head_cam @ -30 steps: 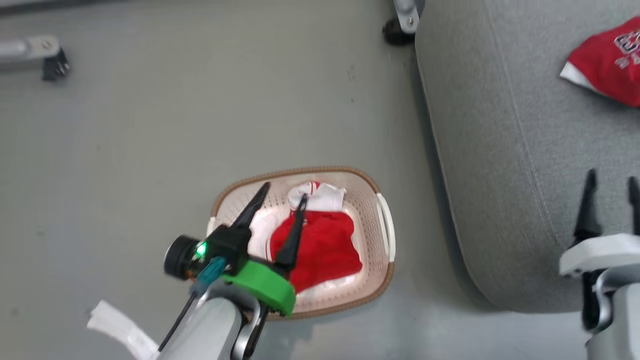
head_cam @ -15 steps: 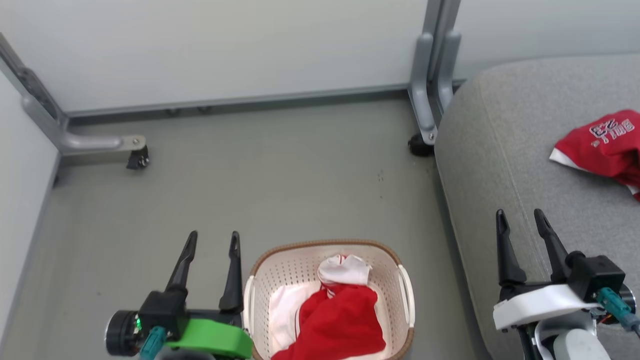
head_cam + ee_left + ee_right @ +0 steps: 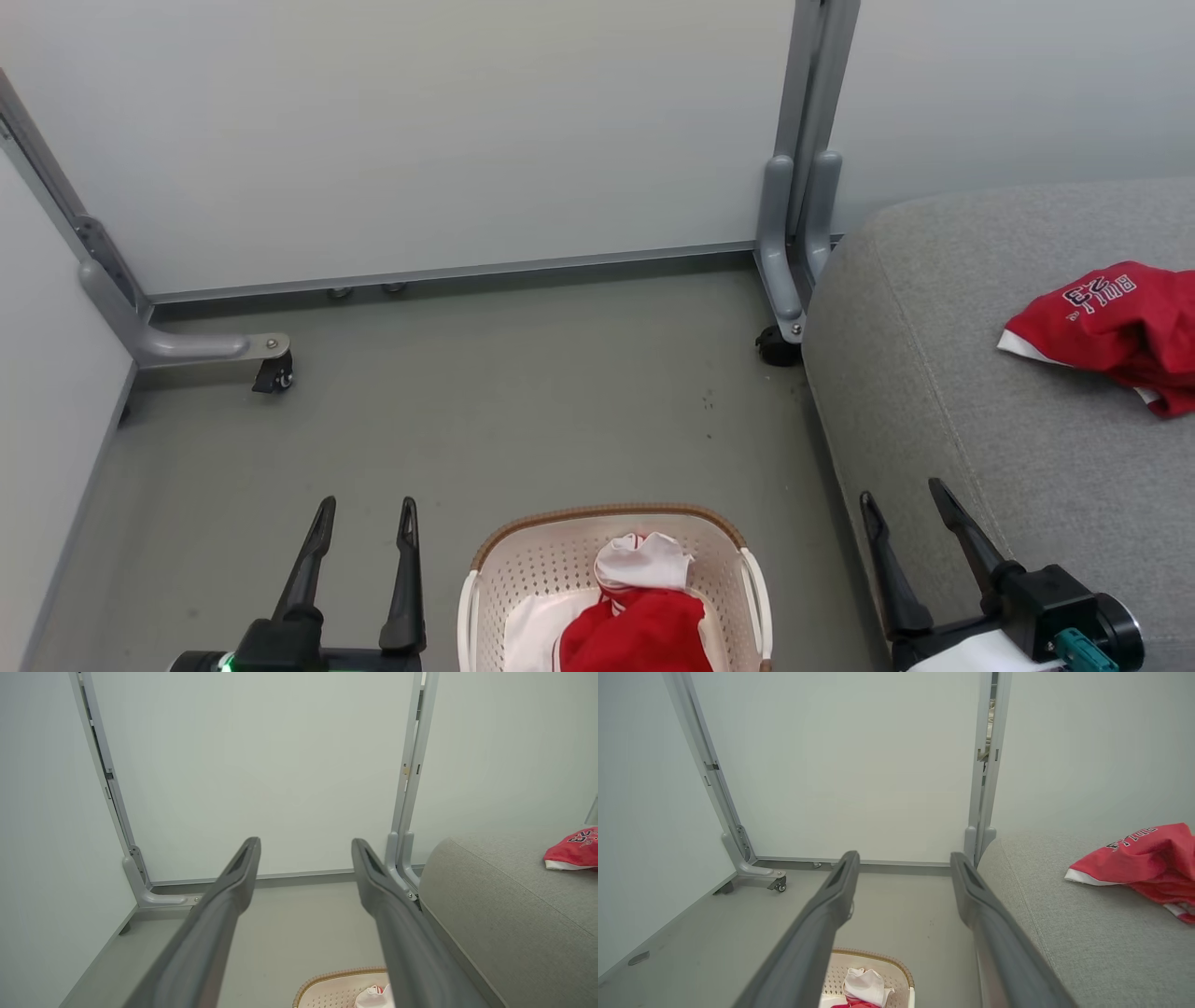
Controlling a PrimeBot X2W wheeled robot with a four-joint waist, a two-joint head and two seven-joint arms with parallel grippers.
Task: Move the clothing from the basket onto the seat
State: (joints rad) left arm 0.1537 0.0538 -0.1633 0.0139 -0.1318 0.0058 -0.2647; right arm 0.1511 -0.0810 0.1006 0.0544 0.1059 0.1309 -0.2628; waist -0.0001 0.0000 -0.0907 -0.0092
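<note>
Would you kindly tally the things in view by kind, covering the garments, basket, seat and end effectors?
Red garments: 2, the printed garment on the seat and the bunched garment, with white fabric, in the basket
Baskets: 1
Seats: 1
End effectors: 2, the left end effector and the right end effector, both open
Total: 6

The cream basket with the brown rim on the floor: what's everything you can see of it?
The cream-white perforated plastic basket is a rounded rectangle with a brown woven-look rim and white side handles. It stands upright on the grey floor, left of the grey fabric seat, with a gap between them. Crumpled red and white clothing lies inside. The head view's bottom edge cuts off its near end.
</note>
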